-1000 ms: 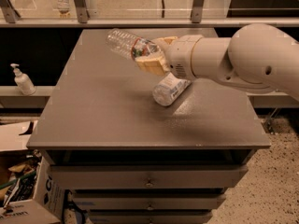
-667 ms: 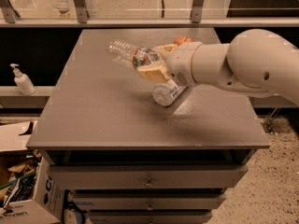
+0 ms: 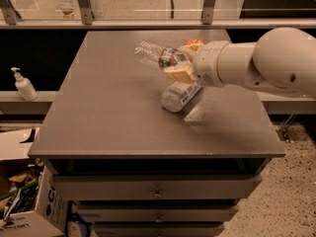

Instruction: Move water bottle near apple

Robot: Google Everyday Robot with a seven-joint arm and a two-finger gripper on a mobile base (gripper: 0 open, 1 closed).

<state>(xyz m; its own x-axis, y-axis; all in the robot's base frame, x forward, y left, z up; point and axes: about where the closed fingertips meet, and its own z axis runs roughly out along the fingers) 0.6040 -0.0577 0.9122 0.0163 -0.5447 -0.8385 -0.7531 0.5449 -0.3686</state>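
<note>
Reaches in from the right with the thick white arm roughly level, gripper clamped around the bottle above the far right of the table.

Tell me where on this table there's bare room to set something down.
The table's left half, left of the lying bottle, is bare, as is the strip along the front edge. Crowded at back right: the pincer holds the water bottle there, beside the apple.
</note>
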